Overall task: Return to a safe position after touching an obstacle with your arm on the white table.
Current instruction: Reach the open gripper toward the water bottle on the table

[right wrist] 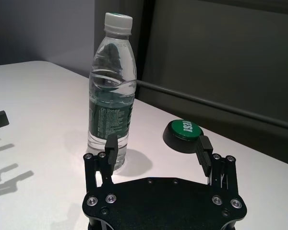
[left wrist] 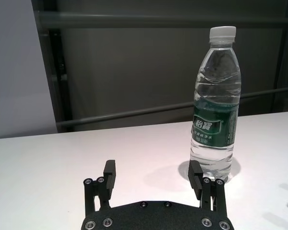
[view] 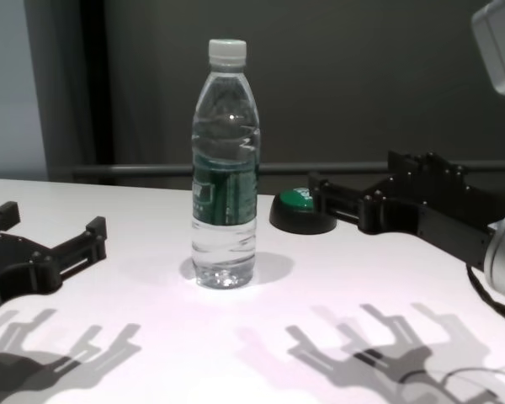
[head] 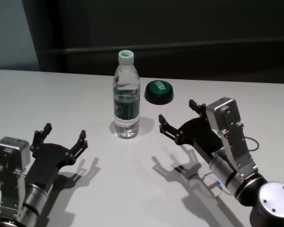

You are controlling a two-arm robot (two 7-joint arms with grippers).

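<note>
Bottle (head: 126, 100) upright on white table (head: 47, 99), green button (head: 159, 91) just behind, left end effector (head: 65, 136) and right end effector (head: 178, 118) spread, clear.

Behind the work surface stands a dark grey wall (head: 203, 28), crossed by a horizontal rail (left wrist: 149, 111) that runs along it just above the far edge. Another rail (left wrist: 158, 20) runs higher up, and a dark vertical post (left wrist: 57, 67) meets both on the left. Left of that post the wall is a paler grey panel (left wrist: 14, 67). Light from above throws sharp shadows (view: 59, 353) onto the glossy surface.
</note>
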